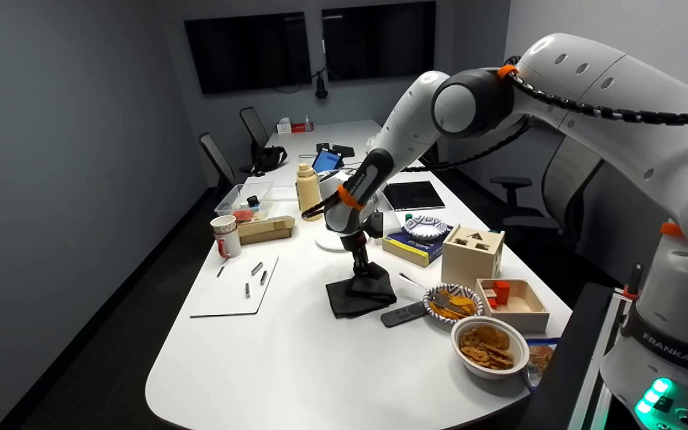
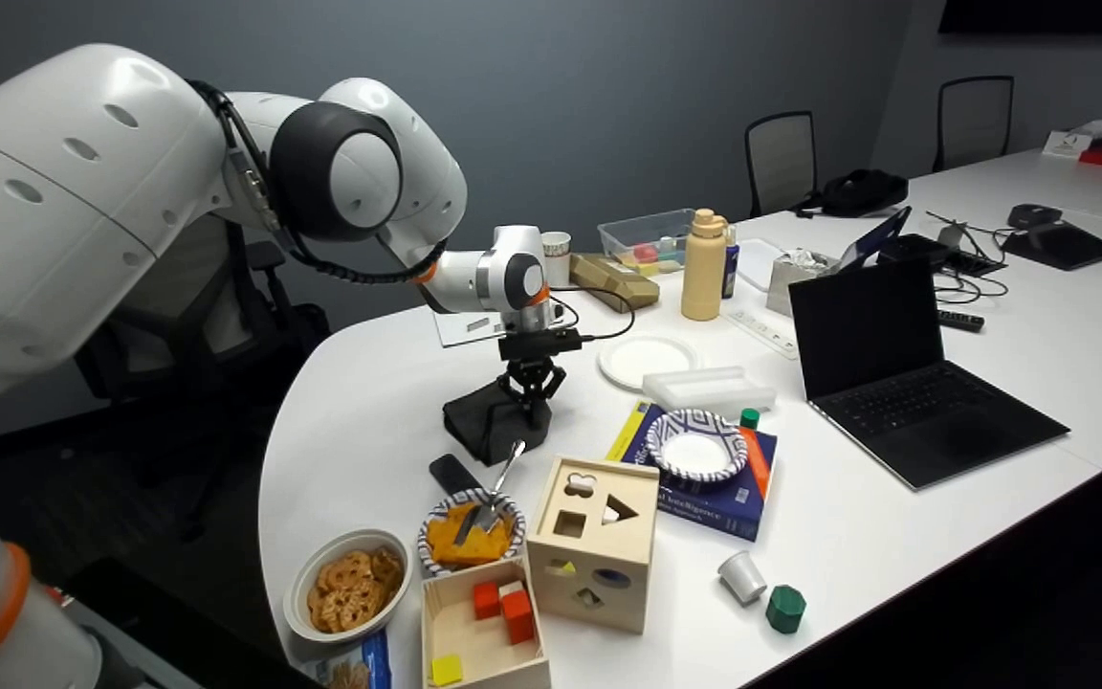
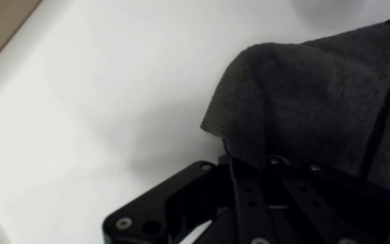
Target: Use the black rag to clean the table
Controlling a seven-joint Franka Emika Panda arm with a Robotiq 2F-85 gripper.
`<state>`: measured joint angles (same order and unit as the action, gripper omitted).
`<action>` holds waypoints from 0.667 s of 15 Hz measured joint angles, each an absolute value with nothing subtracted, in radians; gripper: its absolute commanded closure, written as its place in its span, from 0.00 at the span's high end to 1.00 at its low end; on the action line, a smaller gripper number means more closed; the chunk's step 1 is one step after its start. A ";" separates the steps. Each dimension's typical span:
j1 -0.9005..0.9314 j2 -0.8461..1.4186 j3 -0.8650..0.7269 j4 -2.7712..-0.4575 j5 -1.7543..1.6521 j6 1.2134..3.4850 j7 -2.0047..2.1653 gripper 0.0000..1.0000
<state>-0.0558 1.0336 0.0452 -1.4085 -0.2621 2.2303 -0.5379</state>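
Your gripper (image 3: 257,164) is clamped on the black rag (image 3: 310,101), a napped cloth with a thick dark hem, lying rumpled and folded on the smooth white table (image 1: 296,364), near the slim dark remote (image 1: 404,315). Black meets black at the pinch, so you can't make out the exact bite. In the wrist view the rag runs off the right edge, and a straight-edged brown object (image 3: 0,27) is cut off at the upper left corner.
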 measured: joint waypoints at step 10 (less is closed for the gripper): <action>-0.063 1.038 -0.017 -1.308 -0.262 2.230 -0.527 0.01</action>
